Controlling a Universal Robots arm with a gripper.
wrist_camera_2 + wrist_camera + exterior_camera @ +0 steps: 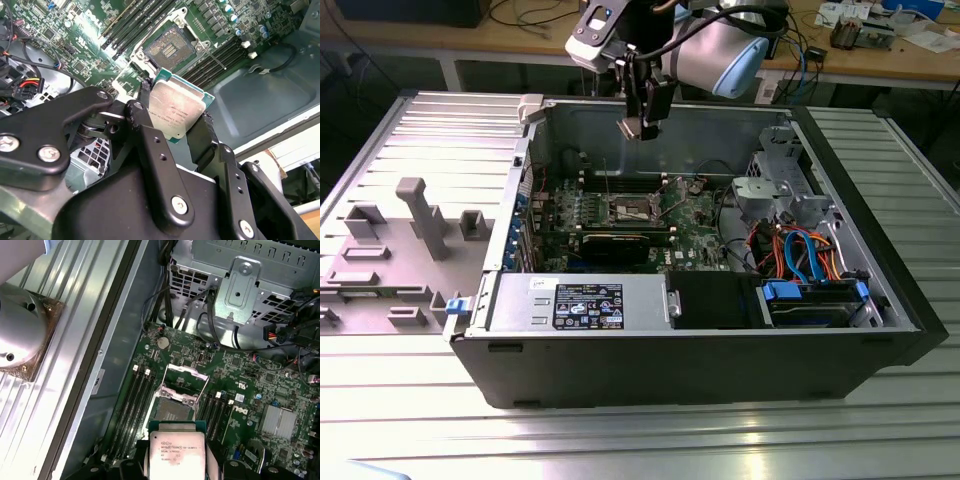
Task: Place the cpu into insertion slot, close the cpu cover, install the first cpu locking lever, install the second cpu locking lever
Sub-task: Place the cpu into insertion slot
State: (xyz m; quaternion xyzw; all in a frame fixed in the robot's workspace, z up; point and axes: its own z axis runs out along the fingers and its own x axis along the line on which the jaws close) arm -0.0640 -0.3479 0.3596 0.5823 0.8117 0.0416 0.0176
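Step in hand: the first one, placing the cpu; we judge the task barely started, with no part yet seated.
Gripper: the gripper (176, 106) is pinching the cpu (177, 112) by two opposite edges, one black finger on each side, metal top facing the camera in both wrist views.
Cpu position: held in the air above the open computer case (720, 350), well clear of the green circuit board (240, 385). In the exterior view it hangs over the far side of the case.
Insertion slot: the insertion slot (172, 412) lies bare between the long memory slots, with nothing in it.
Cpu cover: the cpu cover (187, 369) is swung up off the socket, leaving the way in open.
Levers: we cannot pick them out with any certainty.
What the placing calls for, as we judge it: the chip brought squarely over the socket, its edges parallel to the rim and its face level, then lowered gently without sliding across the contacts.
Counter: the case sits on a ribbed metal counter (620, 440).
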